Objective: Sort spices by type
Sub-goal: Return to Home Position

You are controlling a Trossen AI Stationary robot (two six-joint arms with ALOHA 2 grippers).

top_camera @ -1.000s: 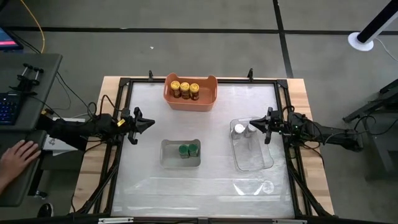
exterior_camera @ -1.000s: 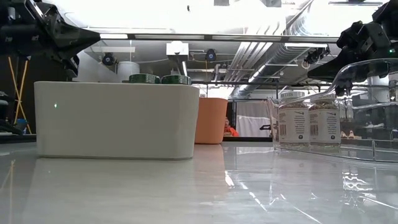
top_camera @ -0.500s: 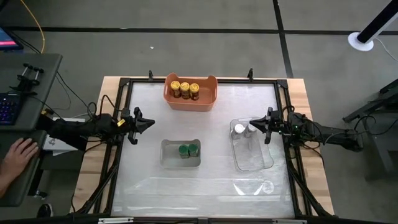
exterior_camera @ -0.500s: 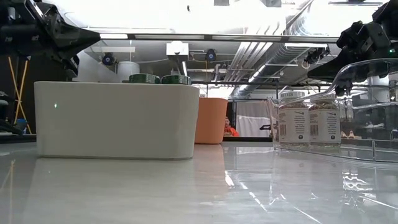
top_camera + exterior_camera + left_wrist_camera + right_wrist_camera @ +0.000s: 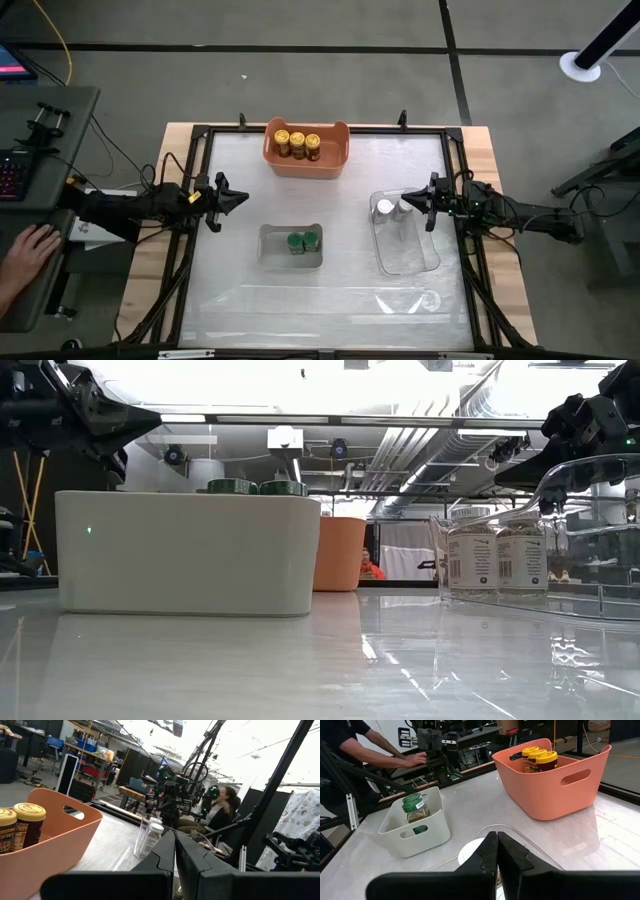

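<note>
We look down on a pale bench (image 5: 330, 290) with an arm at each side. An orange tub (image 5: 340, 165) at the back holds three yellow-lidded jars (image 5: 297, 142). The clear tub (image 5: 410, 262) on the right holds two silver-lidded jars (image 5: 392, 208). The grey bin (image 5: 268, 262) in the middle holds two green-lidded jars (image 5: 303, 241). The left hand (image 5: 240, 196), closed and empty, hangs by the left edge. The right hand (image 5: 408, 202), also closed and empty, hangs over the clear tub's end. Sorting looks finished; we judge the right arm should lift back without brushing that rim.
</note>
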